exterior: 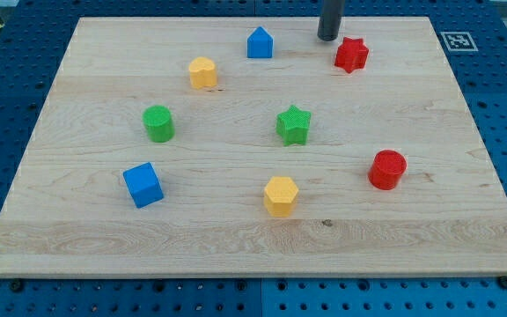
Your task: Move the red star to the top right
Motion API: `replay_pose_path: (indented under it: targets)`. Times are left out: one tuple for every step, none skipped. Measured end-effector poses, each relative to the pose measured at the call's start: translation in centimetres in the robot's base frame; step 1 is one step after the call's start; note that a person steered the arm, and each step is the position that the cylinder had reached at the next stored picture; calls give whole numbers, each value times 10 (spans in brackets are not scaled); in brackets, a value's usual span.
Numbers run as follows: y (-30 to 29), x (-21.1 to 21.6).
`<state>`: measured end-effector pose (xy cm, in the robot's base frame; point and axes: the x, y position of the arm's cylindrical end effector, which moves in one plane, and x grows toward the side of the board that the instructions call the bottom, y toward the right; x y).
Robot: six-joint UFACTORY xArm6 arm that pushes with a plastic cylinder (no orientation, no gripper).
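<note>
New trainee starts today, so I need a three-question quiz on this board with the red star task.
1. True or false: my tip touches the red star.
2. Which block lies nearest the view's bottom: A) yellow hexagon B) green star C) blue house-shaped block?
3. How many red blocks are there?

Key: 1 false, a small gap shows; 2 A; 3 two, the star and the red cylinder.
</note>
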<state>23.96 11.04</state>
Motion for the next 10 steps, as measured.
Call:
replay_pose_path:
  targets:
    - [-11, 0]
    - [-16, 0]
    - [-16, 0]
    - [-19, 0]
    - [-19, 8]
    - [-20, 42]
    - [-23, 52]
    - [-13, 53]
    - [9, 54]
    - [15, 58]
